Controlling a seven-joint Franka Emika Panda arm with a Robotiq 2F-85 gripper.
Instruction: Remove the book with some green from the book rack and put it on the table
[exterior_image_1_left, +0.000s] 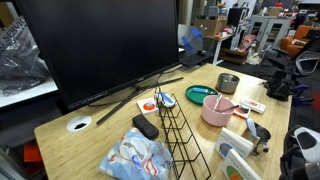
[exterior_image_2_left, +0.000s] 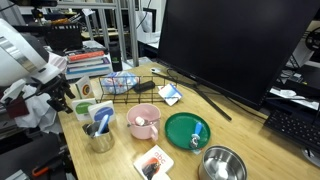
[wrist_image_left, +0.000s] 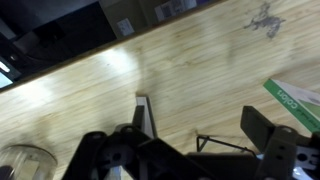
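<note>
One book with some green (wrist_image_left: 291, 100) lies on the table (wrist_image_left: 150, 70), lettering too blurred to read; the gripper (wrist_image_left: 185, 142) hangs spread, empty.

Wood-grain table (exterior_image_1_left: 110, 121) — book rack (exterior_image_1_left: 180, 136), pink bowl (exterior_image_1_left: 216, 111)

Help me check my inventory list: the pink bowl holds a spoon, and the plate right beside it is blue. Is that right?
Not quite. The pink bowl does hold a spoon, but the plate right beside it is green, not blue. Both exterior views show it.
</note>
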